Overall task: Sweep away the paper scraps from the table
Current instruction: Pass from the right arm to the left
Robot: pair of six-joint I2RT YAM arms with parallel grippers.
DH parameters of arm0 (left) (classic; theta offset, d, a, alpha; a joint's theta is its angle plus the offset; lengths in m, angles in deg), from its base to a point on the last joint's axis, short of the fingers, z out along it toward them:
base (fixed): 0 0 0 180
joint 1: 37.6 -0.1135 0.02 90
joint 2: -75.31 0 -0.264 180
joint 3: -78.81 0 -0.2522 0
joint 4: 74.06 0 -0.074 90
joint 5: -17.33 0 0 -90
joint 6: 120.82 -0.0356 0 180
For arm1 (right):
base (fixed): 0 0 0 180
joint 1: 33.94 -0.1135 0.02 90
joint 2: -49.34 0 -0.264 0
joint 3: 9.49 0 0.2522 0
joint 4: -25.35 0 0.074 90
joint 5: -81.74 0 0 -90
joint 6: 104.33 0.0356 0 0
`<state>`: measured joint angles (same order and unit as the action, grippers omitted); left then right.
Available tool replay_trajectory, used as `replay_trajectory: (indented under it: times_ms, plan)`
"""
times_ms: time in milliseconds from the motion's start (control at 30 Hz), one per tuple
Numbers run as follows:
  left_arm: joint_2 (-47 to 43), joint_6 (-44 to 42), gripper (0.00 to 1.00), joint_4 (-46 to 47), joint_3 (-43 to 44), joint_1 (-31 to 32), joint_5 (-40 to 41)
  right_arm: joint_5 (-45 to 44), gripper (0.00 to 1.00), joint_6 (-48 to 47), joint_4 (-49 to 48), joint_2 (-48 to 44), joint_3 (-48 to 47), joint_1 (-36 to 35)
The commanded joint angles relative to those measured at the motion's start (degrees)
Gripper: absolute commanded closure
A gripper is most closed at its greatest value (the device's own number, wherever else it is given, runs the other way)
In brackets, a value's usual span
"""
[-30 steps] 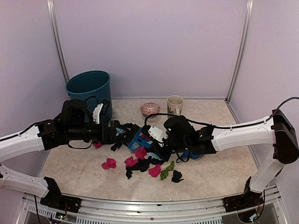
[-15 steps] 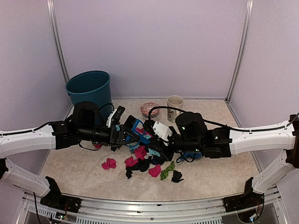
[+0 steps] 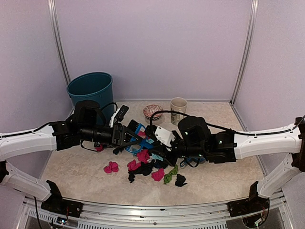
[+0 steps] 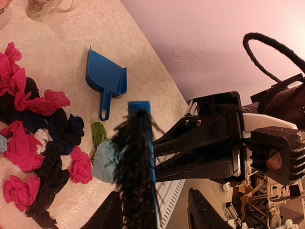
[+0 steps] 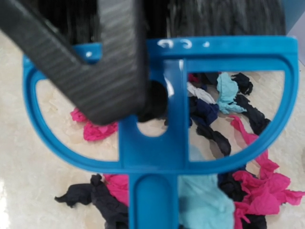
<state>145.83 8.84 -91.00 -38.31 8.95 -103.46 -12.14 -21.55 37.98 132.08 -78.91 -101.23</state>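
A small blue brush (image 3: 140, 131) with black bristles (image 4: 136, 176) hangs in mid-air above the table (image 3: 228, 176). My right gripper (image 3: 153, 139) is shut on its handle (image 5: 151, 200), and its black fingers (image 4: 200, 157) show in the left wrist view. My left gripper (image 4: 152, 193) stands open around the brush head, with a gap on one side. One of its fingers (image 5: 95, 57) crosses the brush frame. Paper scraps (image 3: 147, 167) in pink, black, green and light blue lie bunched below (image 4: 28, 133) (image 5: 248, 191).
A blue dustpan (image 4: 107, 78) lies on the table beyond the scraps, partly under the right arm (image 3: 193, 160). A teal bin (image 3: 90, 90) stands at the back left. A mug (image 3: 178, 107) and a pink bowl (image 3: 152, 111) sit at the back. The metal frame edge (image 3: 152, 210) runs along the front.
The left arm has reached right to the brush and its jaws have narrowed around the brush head. The right arm shifted slightly and still holds the brush.
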Motion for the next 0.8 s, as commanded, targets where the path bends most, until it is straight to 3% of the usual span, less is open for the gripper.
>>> replay_trajectory:
  times_ms: [0,200,333,400,500,700,767]
  plan:
    - [-0.77,-0.94,0.59,-1.71,1.68,0.11,0.87,-0.87,0.96,0.05,-0.14,-0.87,0.76,-0.75]
    - [-1.02,-1.57,0.72,-2.58,1.66,-0.18,2.33,-0.79,0.96,0.45,-0.57,-0.91,1.58,-0.93]
    - [-1.25,-1.72,0.98,-2.88,1.51,-0.31,3.13,-1.38,0.96,0.46,-0.97,-0.75,1.94,-0.92]
    - [-1.26,-1.56,1.0,-2.81,1.38,-0.31,3.2,-1.99,0.93,0.5,-1.16,-0.46,1.95,-0.92]
    - [-1.31,-1.24,1.0,-2.22,1.2,-0.31,3.1,-3.26,0.84,0.58,-1.31,0.21,1.82,-0.92]
    - [-1.81,-0.99,1.0,-1.75,1.24,-0.62,3.48,-6.0,0.51,0.87,-1.48,0.92,1.83,-0.94]
    - [-2.16,-1.15,1.0,-1.66,1.03,-1.11,3.78,-7.1,0.45,1.12,-1.49,0.58,2.12,-0.92]
